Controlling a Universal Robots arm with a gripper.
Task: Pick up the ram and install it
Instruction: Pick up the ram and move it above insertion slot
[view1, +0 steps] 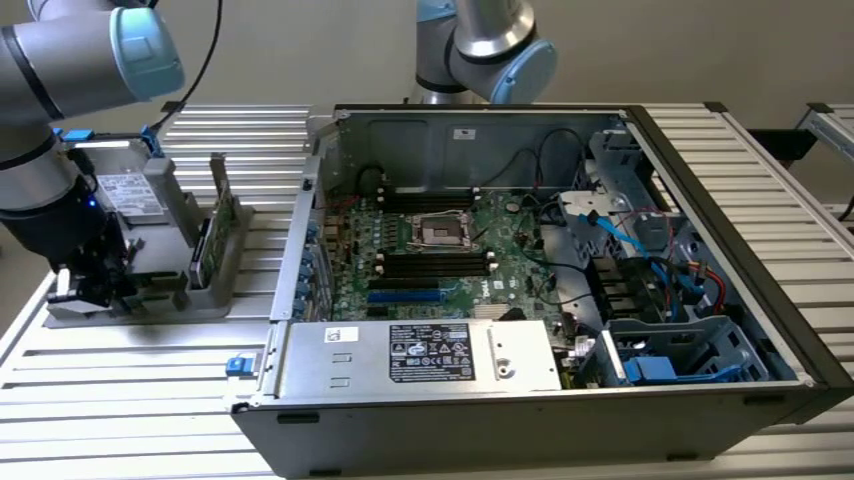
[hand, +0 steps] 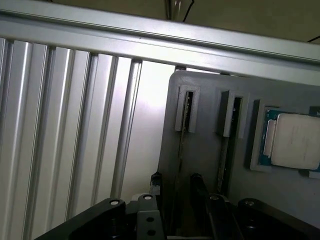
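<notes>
At the exterior view's left, a grey holder (view1: 160, 300) on the ribbed table (view1: 120, 370) keeps the ram (hand: 179, 155) standing on edge in a slot, with a second stick (hand: 224, 150) in the next slot and a silver processor (hand: 296, 141) in a square recess beyond. The gripper (hand: 176, 182) hangs over the holder with its jaws spread, the ram's thin top edge running between them and untouched. Right of centre the computer case (view1: 747, 395) lies open-topped, its walls fencing the motherboard (view1: 441, 250), while bare table borders the holder's outer edge.
</notes>
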